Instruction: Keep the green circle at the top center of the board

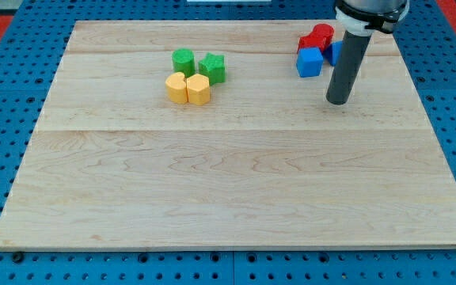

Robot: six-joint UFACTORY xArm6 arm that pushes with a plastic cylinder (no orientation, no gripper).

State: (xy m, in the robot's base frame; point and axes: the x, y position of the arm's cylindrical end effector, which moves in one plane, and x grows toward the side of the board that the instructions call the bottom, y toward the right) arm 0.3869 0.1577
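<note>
The green circle point(183, 61) stands near the view's top, a little left of the centre of the wooden board point(228, 174). A green star point(211, 67) lies just to its right. A yellow heart point(176, 87) and a yellow hexagon point(199, 89) lie side by side just below the two green blocks. My tip point(338, 100) rests on the board far to the right of the green circle, just below and to the right of a blue cube point(309, 62). The tip touches no block.
Two red blocks point(317, 36) sit above the blue cube at the view's top right. Another blue block point(332, 52) is partly hidden behind the rod. A blue pegboard point(6, 119) surrounds the board.
</note>
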